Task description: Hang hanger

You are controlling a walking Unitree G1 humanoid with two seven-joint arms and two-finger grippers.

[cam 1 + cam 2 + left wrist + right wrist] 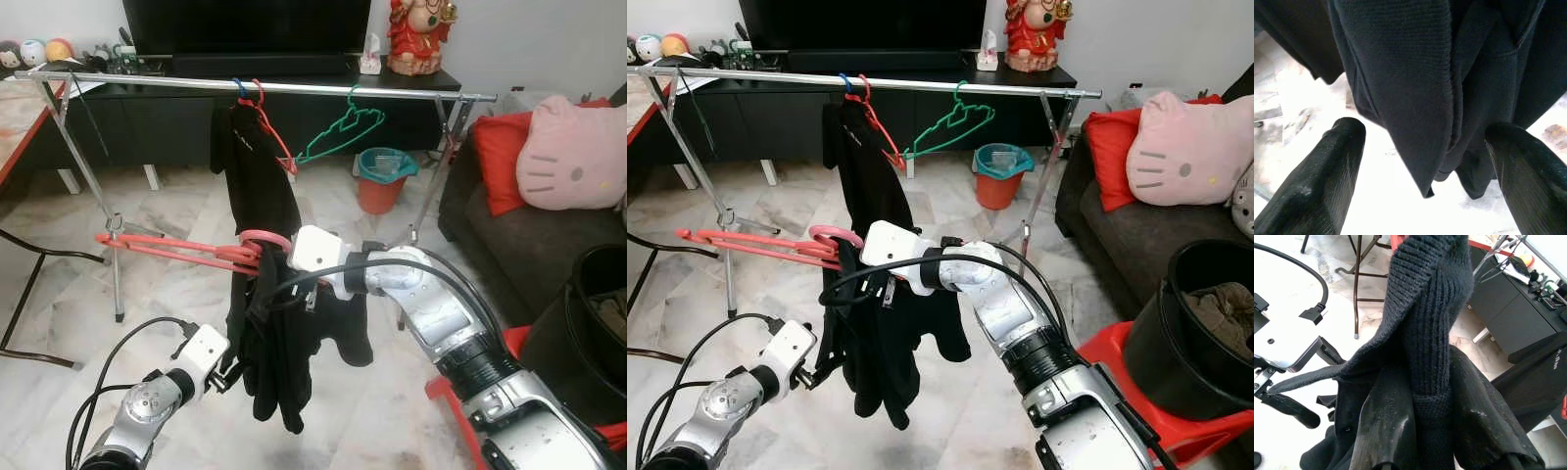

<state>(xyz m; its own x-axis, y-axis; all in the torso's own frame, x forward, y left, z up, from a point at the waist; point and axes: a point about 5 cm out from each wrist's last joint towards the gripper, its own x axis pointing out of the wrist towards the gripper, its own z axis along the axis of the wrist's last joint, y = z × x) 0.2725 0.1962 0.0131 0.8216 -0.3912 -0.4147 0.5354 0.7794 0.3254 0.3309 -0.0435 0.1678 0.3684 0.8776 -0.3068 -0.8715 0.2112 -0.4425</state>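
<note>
right gripper [1432, 440] jaws pinch ribbed black knit garment [269, 343] on red hanger [186, 250]. left gripper [1425, 161] jaws spread, smooth dark fabric between. three more hangers on metal rail [294, 88].

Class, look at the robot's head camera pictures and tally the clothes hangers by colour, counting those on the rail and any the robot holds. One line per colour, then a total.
Red hanger on the rail, bare: 1
Blue hanger on the rail, carrying a black garment: 1
Green hanger on the rail, bare: 1
Pink hanger at the right gripper, carrying a black knit garment: 1
Total: 4
</note>
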